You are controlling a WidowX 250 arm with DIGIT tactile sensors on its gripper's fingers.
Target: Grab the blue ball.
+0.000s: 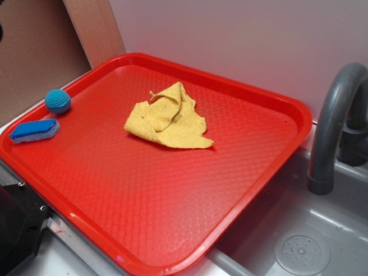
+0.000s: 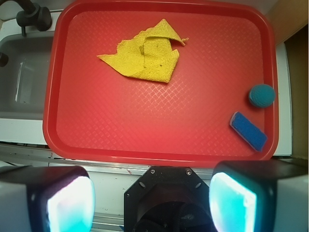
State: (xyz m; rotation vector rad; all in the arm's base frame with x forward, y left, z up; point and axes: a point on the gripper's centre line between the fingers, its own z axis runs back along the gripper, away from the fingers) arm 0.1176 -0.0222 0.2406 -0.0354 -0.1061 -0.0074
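The blue ball (image 1: 58, 100) (image 2: 261, 95) is a small fuzzy teal sphere resting on the red tray (image 1: 172, 218) (image 2: 145, 145) against its rim, at the far left in the exterior view and at the right edge in the wrist view. My gripper (image 2: 152, 200) hangs above the counter just outside the tray's near rim, well short of the ball. Its two fingers (image 2: 67, 203) stand wide apart with nothing between them. In the exterior view only a black piece of the arm (image 1: 17, 227) shows at the lower left.
A blue-and-white sponge block (image 1: 33, 130) (image 2: 248, 131) lies beside the ball. A crumpled yellow cloth (image 1: 168, 119) (image 2: 143, 58) lies mid-tray. A grey sink (image 1: 310, 241) (image 2: 24, 77) with a curved faucet (image 1: 336, 115) borders the tray. A wall stands behind.
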